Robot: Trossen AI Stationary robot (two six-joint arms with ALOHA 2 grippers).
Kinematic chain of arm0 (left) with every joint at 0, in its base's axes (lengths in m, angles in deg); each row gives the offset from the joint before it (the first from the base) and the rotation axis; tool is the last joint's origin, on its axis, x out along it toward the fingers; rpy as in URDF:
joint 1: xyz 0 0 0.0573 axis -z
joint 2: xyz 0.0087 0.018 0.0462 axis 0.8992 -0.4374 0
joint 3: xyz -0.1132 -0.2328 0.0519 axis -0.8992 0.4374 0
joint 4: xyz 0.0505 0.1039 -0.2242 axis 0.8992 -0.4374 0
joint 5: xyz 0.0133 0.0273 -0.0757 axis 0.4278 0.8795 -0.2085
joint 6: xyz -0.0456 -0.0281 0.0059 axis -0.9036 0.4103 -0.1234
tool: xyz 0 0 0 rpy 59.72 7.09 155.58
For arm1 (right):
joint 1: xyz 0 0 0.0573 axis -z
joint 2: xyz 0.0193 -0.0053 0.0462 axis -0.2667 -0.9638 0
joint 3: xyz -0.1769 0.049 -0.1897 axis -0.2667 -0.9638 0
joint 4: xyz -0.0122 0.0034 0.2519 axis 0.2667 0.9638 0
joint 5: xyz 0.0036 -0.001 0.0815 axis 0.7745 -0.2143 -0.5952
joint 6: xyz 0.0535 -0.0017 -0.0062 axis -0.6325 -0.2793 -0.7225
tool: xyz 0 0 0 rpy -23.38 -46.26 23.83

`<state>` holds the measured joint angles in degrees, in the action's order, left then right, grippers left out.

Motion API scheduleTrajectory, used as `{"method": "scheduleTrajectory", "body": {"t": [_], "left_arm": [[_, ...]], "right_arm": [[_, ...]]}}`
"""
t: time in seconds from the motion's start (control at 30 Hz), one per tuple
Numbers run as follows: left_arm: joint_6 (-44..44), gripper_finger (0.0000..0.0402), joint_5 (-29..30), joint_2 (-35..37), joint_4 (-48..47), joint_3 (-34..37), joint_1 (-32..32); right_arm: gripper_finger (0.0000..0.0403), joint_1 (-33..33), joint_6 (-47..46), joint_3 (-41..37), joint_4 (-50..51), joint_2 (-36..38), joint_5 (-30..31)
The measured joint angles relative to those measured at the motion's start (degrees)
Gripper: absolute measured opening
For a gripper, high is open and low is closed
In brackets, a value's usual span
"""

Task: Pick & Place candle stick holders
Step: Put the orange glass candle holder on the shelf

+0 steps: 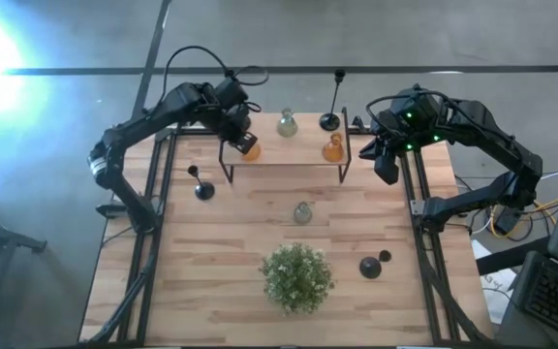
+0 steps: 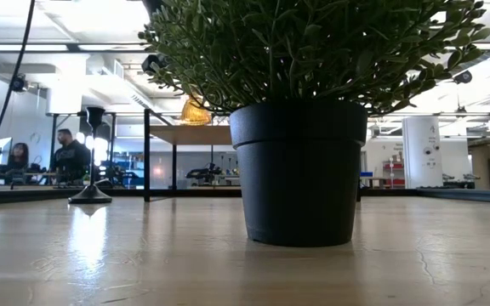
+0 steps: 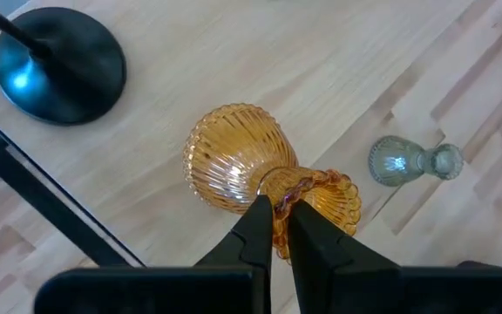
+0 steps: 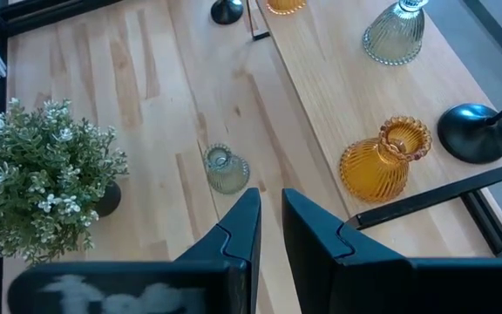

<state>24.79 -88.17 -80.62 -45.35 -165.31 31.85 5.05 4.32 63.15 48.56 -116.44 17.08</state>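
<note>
My left gripper (image 1: 243, 142) is shut on an amber ribbed glass holder (image 3: 234, 157) over the left end of a raised wooden shelf (image 1: 289, 147). In the low view the holder (image 2: 196, 111) shows at the shelf top; whether it touches the shelf, I cannot tell. On the shelf stand a pale green glass holder (image 1: 287, 123), a second amber one (image 1: 333, 148) and a tall black holder (image 1: 330, 121). A pale green holder (image 1: 302, 211) and two black ones (image 1: 371, 267) stand on the table. My right gripper (image 1: 387, 171) waits, narrowly open and empty, beyond the shelf's right end. My left gripper pinches the amber holder's ruffled rim (image 3: 279, 199) between its two fingertips. The fingers come from above, pointing down. The holder hangs below them, mouth up and somewhat tilted, its bulbous body (image 3: 229, 161) lowest.
A bushy green plant (image 1: 298, 276) in a black pot (image 2: 300, 170) stands near the table's front middle and fills most of the low view. The shelf's black frame (image 3: 50, 209) runs beside the held holder. People sit in the room behind (image 2: 66, 153).
</note>
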Motion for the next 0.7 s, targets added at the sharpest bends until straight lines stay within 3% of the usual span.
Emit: {"method": "scheduleTrajectory", "body": {"t": [0.7], "left_arm": [[-0.5, 0.0024, -0.3, -1.2, -2.2, -0.1, -2.1]], "right_arm": [[0.0045, 0.0, -0.1, 0.0, 0.0, 0.0, -0.1]]}}
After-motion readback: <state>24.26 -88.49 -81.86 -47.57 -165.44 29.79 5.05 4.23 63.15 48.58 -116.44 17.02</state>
